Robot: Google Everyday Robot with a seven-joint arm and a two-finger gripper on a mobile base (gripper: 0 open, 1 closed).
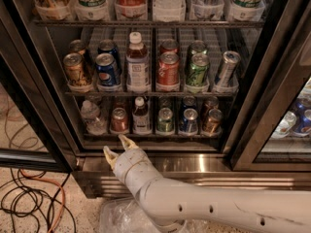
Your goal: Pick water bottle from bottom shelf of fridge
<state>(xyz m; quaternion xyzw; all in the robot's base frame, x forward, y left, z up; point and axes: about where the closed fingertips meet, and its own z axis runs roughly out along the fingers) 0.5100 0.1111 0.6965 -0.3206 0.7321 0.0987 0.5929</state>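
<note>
- Your gripper sits low in front of the fridge, just below the bottom shelf and over the steel base.
- Its two fingers are spread apart and hold nothing; the tips point up towards the shelf's left half.
- The water bottle stands upright at the far left of the bottom shelf, above and left of the gripper and not touching it.
- You can barely see the bottle's outline: it is clear, in shadow, and close to the dark door frame.
- A red can stands just to its right, then a small white-capped bottle.
- More cans stand behind the front row, mostly hidden.
- The arm runs in from the right edge, which cuts it off, and it hides part of the floor.
- The top row of drinks is cut off by the upper edge.
- Cables lie on the floor at the left.
</note>
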